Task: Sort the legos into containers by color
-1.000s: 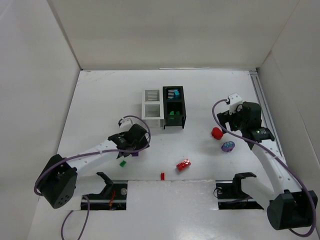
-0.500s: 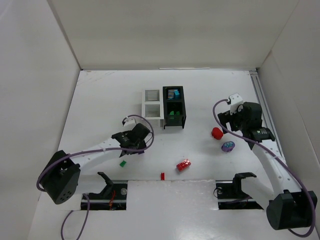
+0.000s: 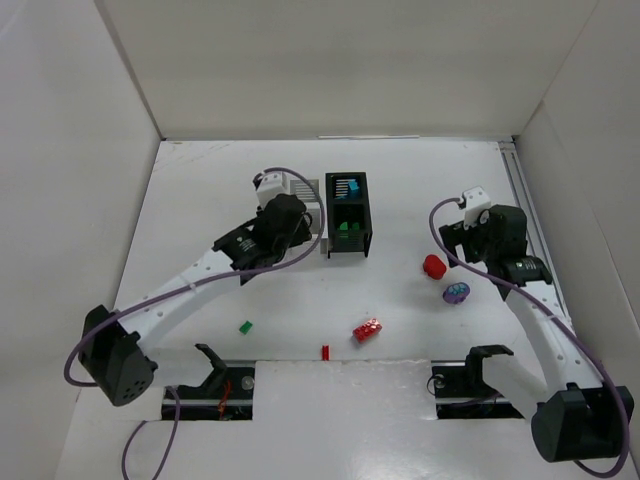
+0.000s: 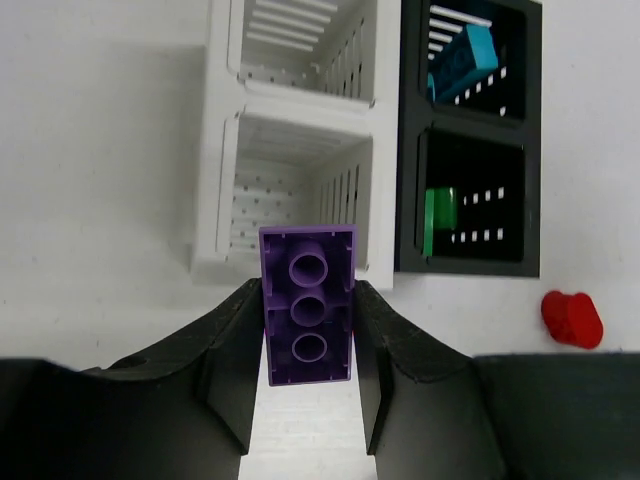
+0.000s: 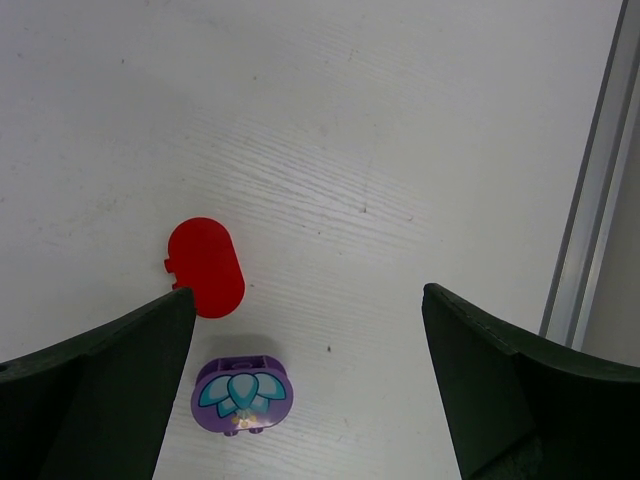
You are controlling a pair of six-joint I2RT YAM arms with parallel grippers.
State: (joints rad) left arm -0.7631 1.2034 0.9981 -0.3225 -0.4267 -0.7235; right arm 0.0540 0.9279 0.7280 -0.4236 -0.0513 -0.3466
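Your left gripper point(image 3: 285, 216), clamped on the purple brick point(image 4: 308, 318), is now arriving just before the white bin's point(image 4: 214, 200) near compartment, ready to drop. Your right gripper point(image 5: 308, 296) is waiting spread, well right of it.

We see the left gripper point(image 3: 298, 228) covering the near part of the white bin point(image 3: 303, 188), mid-desk. The black bin point(image 3: 347, 251) stands against its right side, with a cyan brick point(image 3: 347, 186) in the far compartment and a green brick point(image 3: 345, 228) in the near one. The right gripper point(image 3: 458, 243) hangs toward the right edge, near a red piece point(image 3: 434, 266) and a purple piece point(image 3: 456, 292). By the near edge lie a small green brick point(image 3: 245, 326), a red brick point(image 3: 367, 329) and a red sliver point(image 3: 325, 351).
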